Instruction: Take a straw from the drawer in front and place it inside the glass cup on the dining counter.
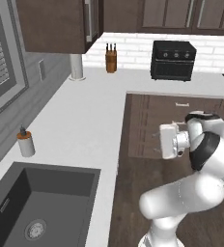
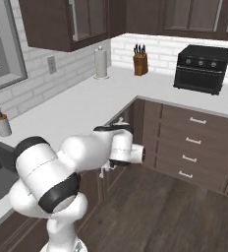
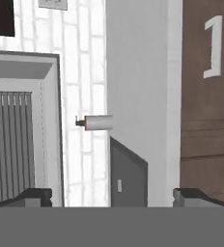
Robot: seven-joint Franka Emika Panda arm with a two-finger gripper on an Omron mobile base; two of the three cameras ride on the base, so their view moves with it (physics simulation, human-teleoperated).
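A dark brown drawer with a white handle sits flush under the edge of the white worktop; the hand view is rolled, so the worktop runs upright. My gripper stands open with nothing between its fingertips, facing the worktop edge and that front at a short distance. In the left base view the gripper points left toward the worktop's edge at about its height. The straw, the glass cup and the dining counter are out of view.
A dark sink and a soap dispenser are on the left worktop. At the back stand a knife block, a black toaster oven and a paper roll. A drawer stack lines the back wall.
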